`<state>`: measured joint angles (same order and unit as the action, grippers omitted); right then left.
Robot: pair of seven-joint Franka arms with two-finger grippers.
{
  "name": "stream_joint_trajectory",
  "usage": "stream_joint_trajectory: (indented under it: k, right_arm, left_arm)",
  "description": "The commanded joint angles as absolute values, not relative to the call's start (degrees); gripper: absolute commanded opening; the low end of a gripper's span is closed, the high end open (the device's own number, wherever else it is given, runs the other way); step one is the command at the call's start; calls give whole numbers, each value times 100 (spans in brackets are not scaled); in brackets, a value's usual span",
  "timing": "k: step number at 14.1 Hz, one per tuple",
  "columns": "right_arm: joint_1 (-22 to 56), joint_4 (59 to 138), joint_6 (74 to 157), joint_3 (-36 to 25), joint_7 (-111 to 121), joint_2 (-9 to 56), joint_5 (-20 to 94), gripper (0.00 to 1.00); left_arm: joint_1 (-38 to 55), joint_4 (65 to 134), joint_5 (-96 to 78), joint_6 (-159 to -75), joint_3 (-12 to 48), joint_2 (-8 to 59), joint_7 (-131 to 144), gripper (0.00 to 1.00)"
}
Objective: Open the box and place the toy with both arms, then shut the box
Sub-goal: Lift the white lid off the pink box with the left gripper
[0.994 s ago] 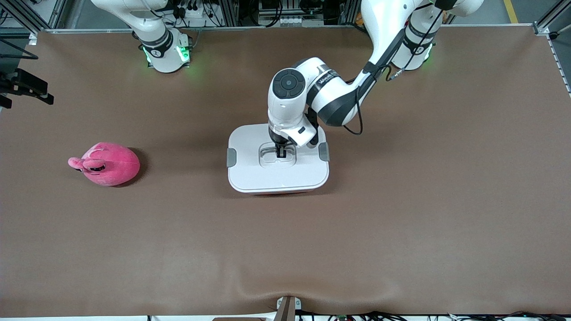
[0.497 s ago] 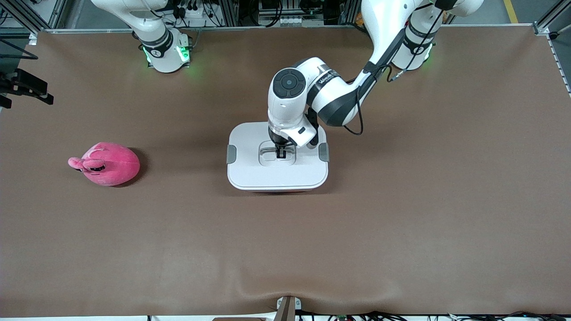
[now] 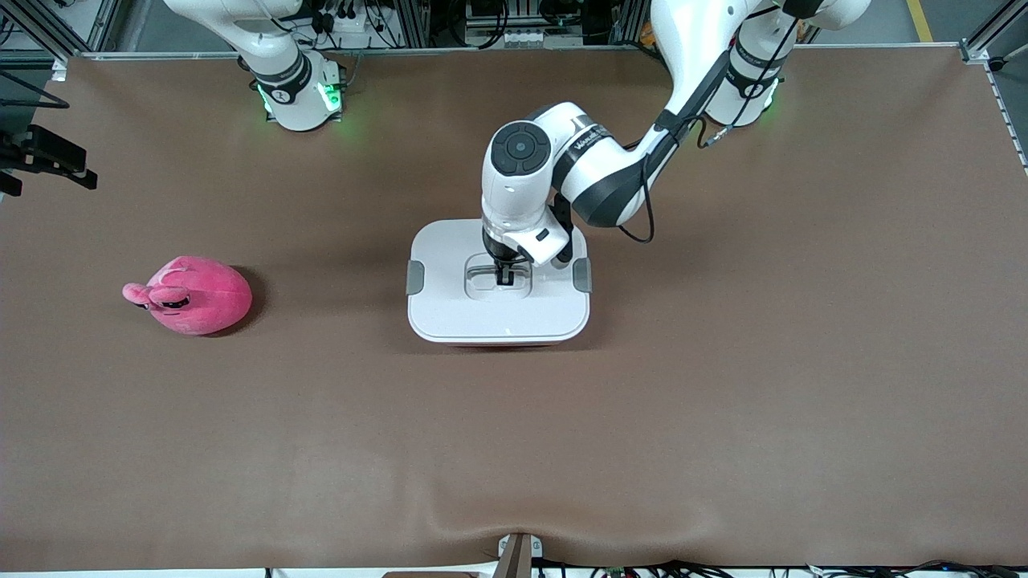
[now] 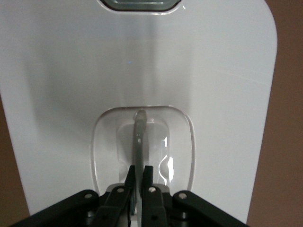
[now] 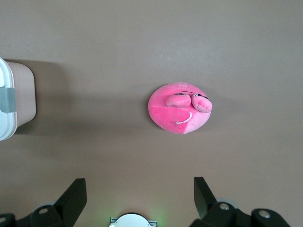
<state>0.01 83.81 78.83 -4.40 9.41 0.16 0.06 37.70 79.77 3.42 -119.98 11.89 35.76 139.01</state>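
Desk (image 3: 723, 417): brown matte covering, slight ripple at the edge nearest the front camera.
Frame: aluminium rails (image 3: 72, 28) along the robots' edge.
Cables: dark bundle (image 3: 498, 16) past that edge.
Floor: grey, yellow line (image 3: 919, 20).

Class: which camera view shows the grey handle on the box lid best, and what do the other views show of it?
The left wrist view: the handle runs down the middle of the lid's recess, pinched by the left end effector. The front view shows the recess partly covered by the gripper. The right wrist view shows only the box's edge, no handle.
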Motion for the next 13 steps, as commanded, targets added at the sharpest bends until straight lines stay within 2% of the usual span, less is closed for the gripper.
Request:
stream_joint_trajectory:
  k: [1, 7, 13]
  right_arm:
    - [-70, 8271, 7814, -387, 914, 70, 0, 100]
    - [-26, 8288, 7805, -387, 914, 88, -9, 100]
    - [-79, 8314, 7787, -396, 958, 290, -18, 100]
  left_arm:
    - [3832, 7796, 448, -11997, 1143, 3568, 13878, 0]
    - [3806, 7805, 580, -11918, 1134, 3314, 13887, 0]
    - [3482, 7805, 958, -11357, 1055, 2709, 13475, 0]
